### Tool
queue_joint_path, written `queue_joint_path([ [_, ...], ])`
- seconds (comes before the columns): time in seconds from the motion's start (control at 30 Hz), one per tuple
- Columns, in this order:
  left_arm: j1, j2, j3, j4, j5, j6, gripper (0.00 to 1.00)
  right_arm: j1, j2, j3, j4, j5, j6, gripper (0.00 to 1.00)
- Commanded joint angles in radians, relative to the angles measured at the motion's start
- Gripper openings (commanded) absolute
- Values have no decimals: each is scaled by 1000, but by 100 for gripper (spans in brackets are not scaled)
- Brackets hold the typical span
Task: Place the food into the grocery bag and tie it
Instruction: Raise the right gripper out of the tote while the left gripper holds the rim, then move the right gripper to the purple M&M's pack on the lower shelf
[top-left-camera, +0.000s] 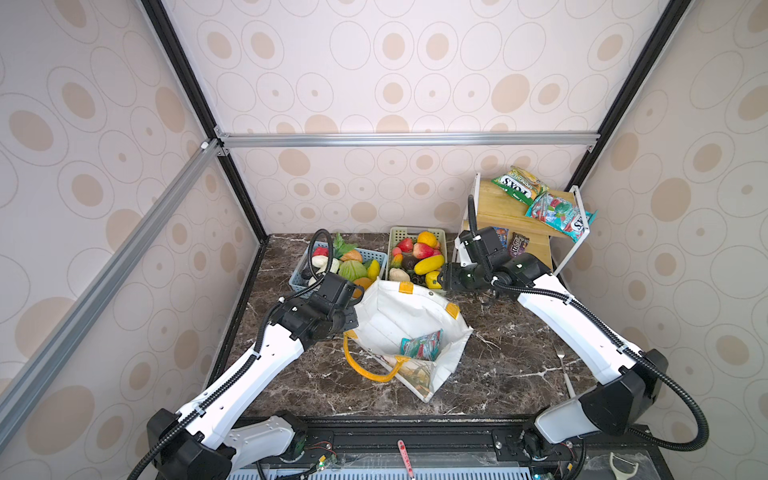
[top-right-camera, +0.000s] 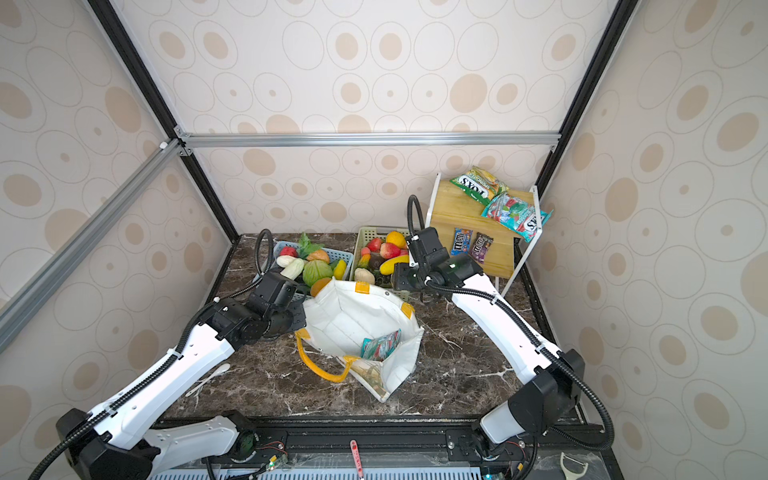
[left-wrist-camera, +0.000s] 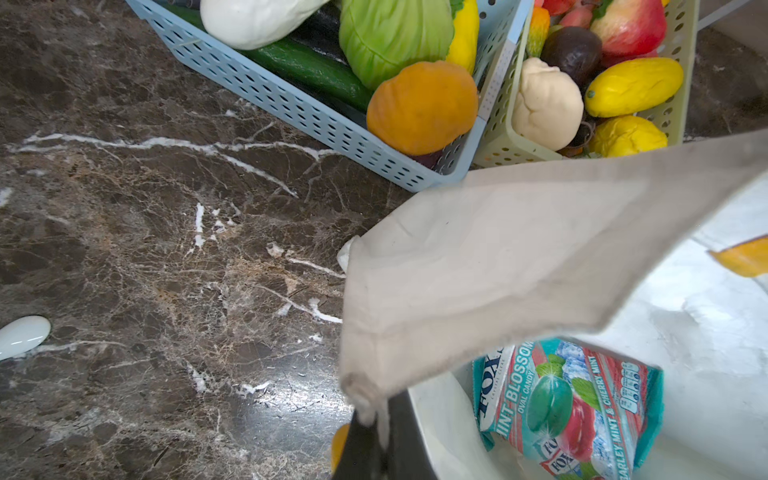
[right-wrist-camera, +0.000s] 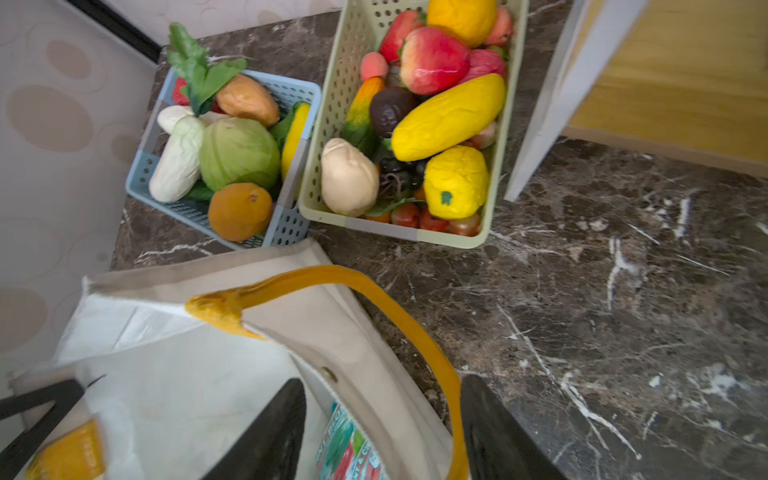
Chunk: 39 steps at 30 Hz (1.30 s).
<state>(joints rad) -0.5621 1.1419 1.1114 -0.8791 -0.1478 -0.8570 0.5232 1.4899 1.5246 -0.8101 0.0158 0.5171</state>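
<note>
The left pincer is clamped tight on the grocery bag, pinching a fold of cloth rim at the bag's left corner and holding that side up. The right pincer stands open at the bag's far rim. In the right wrist view its fingers are well apart, with the bag wall and the far handle passing between them and gripped by neither.

The bag sits mouth-up in the middle of the dark marble surface, and the near handle droops over its front side. Inside it lies one teal snack packet, leaning against the near wall.

Two slotted baskets stand side by side just behind the bag. The blue basket holds a green cabbage, an orange piece at the corner nearest the bag, white pieces, a yellow piece, a dark green cucumber and a leafy sprig. The green basket holds a long yellow piece, a lumpy yellow piece, a cream-white piece, a dark brown piece, red apples and an orange fruit.

At the back right stands a wooden shelf. Its top tier carries a green packet and a second teal packet. Its lower tier carries a dark purple packet and a small blue packet.
</note>
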Motion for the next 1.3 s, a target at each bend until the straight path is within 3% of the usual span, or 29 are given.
queue_joint_path([
  [0.0, 11, -40, -17, 16, -3, 14, 0, -25, -26, -11, -4, 79, 60, 62],
  [0.53, 10, -155, -117, 45, 19, 131, 0, -173, -106, -173, 137, 158, 312, 62],
  [0.8, 11, -121, -78, 46, 19, 216, 0, -270, -107, -210, 183, 161, 368, 62],
  [1.07, 11, -82, -51, 74, 31, 225, 0, -385, -96, -211, 195, 167, 363, 60],
  [1.27, 11, -54, -47, 96, 57, 224, 0, -434, -35, -126, 134, 197, 192, 58],
])
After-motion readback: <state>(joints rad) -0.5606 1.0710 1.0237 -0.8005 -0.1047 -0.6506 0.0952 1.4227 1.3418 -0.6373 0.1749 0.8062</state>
